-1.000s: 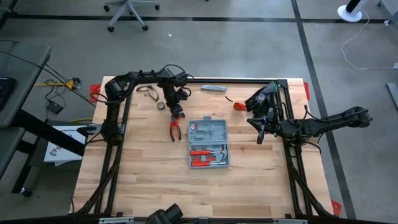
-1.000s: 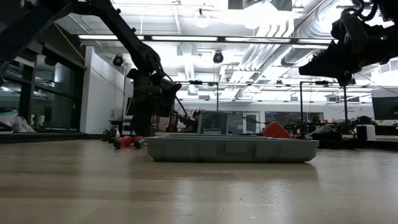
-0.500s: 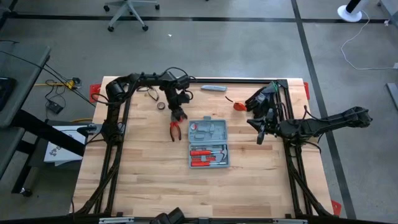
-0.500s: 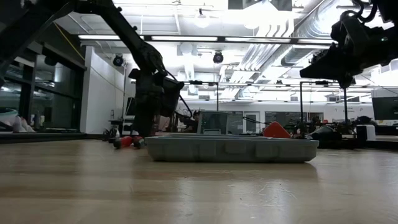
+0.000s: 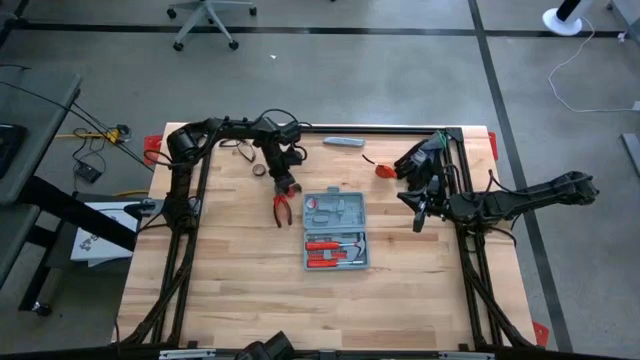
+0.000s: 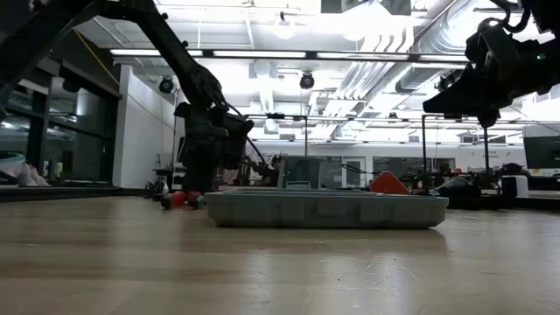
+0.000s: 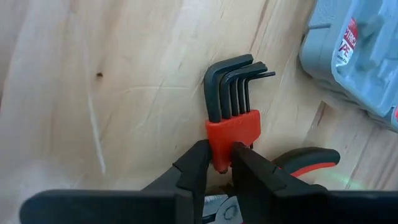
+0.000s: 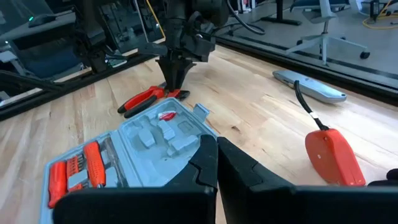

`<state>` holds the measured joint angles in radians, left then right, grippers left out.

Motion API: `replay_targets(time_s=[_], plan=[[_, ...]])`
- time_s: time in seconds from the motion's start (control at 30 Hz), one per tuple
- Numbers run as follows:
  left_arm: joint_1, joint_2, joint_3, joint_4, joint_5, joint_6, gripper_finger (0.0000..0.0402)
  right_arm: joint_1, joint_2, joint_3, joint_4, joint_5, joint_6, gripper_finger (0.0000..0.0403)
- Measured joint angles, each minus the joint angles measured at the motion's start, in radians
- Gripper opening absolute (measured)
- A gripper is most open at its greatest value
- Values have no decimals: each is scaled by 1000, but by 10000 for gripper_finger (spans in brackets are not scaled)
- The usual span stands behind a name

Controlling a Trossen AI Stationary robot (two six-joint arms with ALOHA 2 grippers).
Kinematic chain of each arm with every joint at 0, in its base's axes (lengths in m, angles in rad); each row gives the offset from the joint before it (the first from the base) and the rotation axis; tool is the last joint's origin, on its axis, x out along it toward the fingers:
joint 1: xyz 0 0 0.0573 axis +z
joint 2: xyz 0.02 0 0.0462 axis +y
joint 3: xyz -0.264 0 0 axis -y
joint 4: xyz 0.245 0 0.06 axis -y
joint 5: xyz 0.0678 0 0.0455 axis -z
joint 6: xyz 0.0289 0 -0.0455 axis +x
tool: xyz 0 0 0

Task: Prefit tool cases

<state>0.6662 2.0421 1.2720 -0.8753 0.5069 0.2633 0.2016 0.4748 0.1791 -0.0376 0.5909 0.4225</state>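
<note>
The blue-grey tool case lies open near the table's middle, with red-handled tools in its near half. Left of it lie red-handled pliers. At their far end lies a set of black hex keys in a red holder, flat on the wood. My left gripper points steeply down at it and is shut on the holder. My right gripper hovers shut to the right of the case, touching nothing. My left gripper pinches the red holder's end, the end away from the keys' bent tips, between its two fingers. The fingers come from above, slanting down. The hex key set lies flat on the table, and one pliers handle lies beside the fingers.
An orange tape measure and a grey utility knife lie near the far edge. A small dark roll sits left of my left gripper. Bare wood spreads on the near side of the case.
</note>
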Motion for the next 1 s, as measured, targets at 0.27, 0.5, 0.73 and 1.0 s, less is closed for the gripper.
replay_targets(time_s=[0.27, 0.5, 0.73, 1.0], plan=[[-36, -1, 1, 31, -10, 3, 62, 0, 53, 0, 1, 0, 23, 0], [-82, -2, 3, 96, -1, 55, 14, 0, 133, 0, 23, 2, 52, 0], [-89, -37, -1, 102, -34, 63, 1, 0, 205, 0, 102, 3, 43, 0], [-89, -92, -2, 97, -34, 74, 0, 0, 286, 0, 176, -4, 49, 0]])
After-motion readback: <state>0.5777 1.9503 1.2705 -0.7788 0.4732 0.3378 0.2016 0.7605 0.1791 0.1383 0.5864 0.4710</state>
